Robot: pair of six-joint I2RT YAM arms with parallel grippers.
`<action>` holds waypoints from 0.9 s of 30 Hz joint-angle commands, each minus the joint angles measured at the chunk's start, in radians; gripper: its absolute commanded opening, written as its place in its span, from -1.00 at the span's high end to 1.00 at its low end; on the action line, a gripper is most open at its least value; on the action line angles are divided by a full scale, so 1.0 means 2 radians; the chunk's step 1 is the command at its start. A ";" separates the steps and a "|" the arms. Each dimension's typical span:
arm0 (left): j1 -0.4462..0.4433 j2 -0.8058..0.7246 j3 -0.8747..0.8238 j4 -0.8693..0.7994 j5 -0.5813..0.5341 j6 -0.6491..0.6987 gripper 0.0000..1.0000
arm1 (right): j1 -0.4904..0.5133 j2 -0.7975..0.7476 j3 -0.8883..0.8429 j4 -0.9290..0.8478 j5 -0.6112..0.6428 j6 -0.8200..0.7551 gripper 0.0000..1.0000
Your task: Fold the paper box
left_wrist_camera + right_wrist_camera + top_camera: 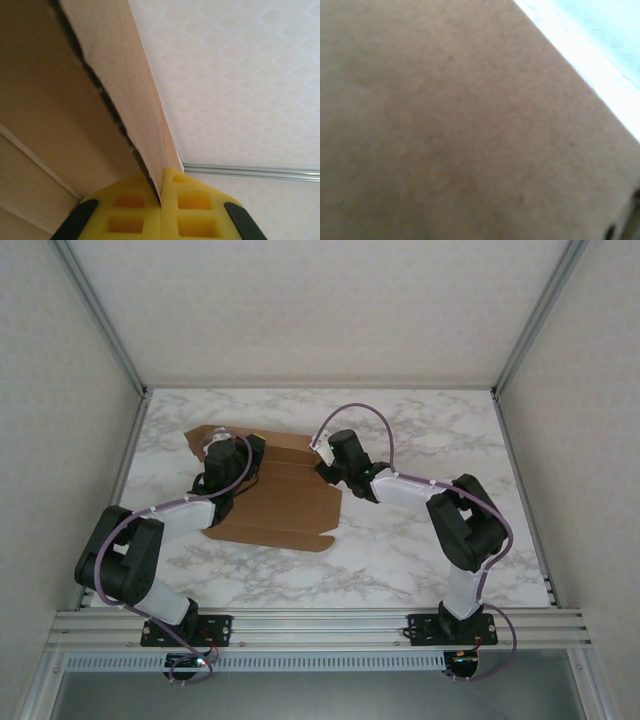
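Our left gripper (161,199) pinches a raised flap of the paper box (290,502) lying on the table (430,535); whether our right gripper (328,465) at its far edge grips, we cannot tell. We should fold slowly along the crease.

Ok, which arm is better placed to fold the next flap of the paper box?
Left, probably. The left gripper is shut on an edge of the paper box, ready to fold it. The right gripper sits at the sheet's right edge, with no grip visible.
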 commanded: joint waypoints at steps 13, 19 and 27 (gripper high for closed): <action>-0.004 0.007 0.001 -0.082 0.025 -0.061 1.00 | -0.004 0.064 0.074 0.003 0.078 0.046 -0.06; -0.004 0.027 0.034 -0.134 0.039 -0.085 1.00 | -0.004 0.061 0.051 0.081 0.042 0.040 -0.05; -0.004 0.038 0.077 -0.214 0.010 -0.082 1.00 | -0.004 0.086 0.081 0.066 0.048 0.042 -0.04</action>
